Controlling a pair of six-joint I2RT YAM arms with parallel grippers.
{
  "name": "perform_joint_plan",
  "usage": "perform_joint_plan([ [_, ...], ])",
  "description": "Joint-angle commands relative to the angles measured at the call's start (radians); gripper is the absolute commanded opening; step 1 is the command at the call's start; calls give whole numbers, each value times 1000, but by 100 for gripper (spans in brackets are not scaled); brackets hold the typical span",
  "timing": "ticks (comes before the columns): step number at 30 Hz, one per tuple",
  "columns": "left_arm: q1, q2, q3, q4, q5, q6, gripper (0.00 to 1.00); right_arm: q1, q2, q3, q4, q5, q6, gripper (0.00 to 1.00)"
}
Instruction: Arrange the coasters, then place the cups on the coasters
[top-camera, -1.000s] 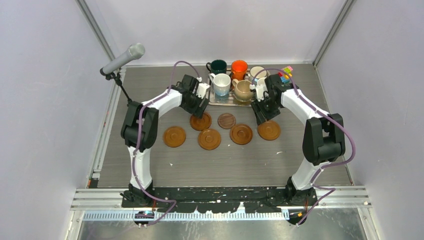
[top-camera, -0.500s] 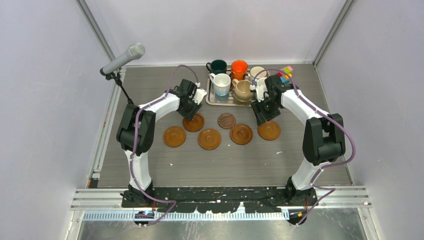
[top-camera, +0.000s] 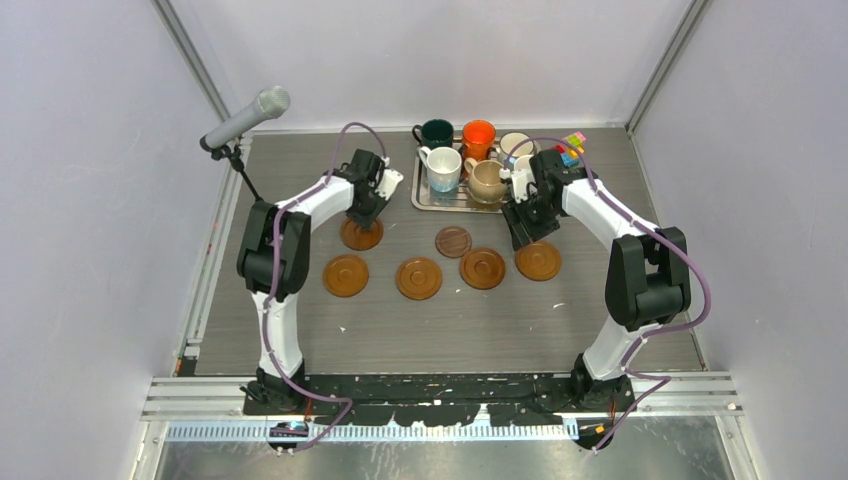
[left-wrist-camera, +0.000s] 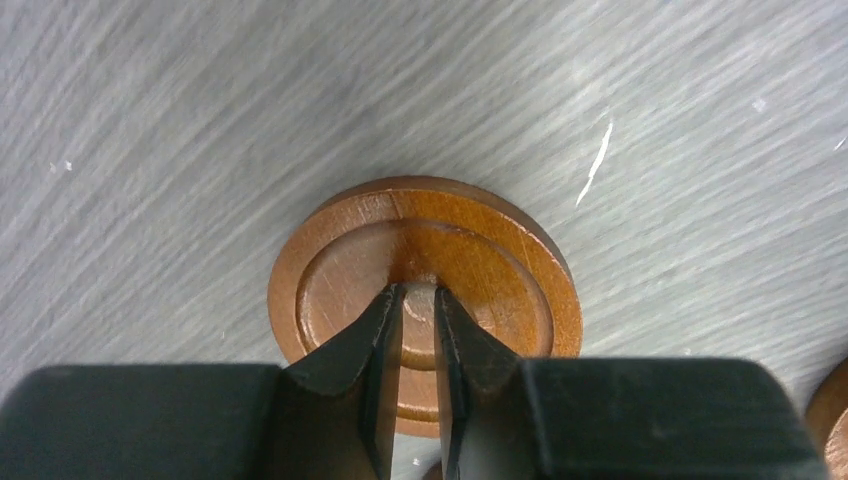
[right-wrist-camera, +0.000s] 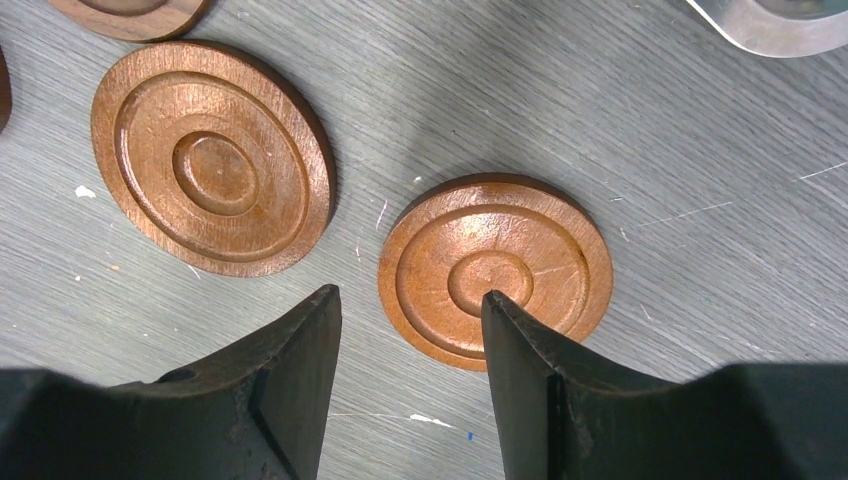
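fingers (right-wrist-camera: 295, 380): spread apart | coaster (right-wrist-camera: 470, 240): flat on table (right-wrist-camera: 700, 250), one fingertip over its centre | second coaster (right-wrist-camera: 212, 158): just beside

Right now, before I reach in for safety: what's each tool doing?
Left tool: closed, tips on a coaster centre.
Right tool: open, empty, above the rightmost coaster.

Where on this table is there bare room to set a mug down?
Widest free patch: bare table between the coaster row and the arm bases. Also the left strip beside the microphone stand. Crowded: between tray and coasters, around the left gripper and right gripper.
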Motion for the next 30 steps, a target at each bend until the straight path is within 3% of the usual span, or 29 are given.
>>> perform_joint_plan([
  [1,-22,57,76,-44,107,-61,19,3,-43,7,11,-27,15,59],
  [4,-41,57,83,-55,125,-55,19,3,-56,-1,6,-26,11,59],
  [14,-41,-10,-40,-124,125,-6,38,2,-68,-4,5,-38,13,59],
  [21,-40,-129,-213,-162,171,81,63,3,-66,-7,6,-43,17,59],
  [30,-4,-360,-346,-182,157,159,73,13,-65,-7,9,-50,25,59],
])
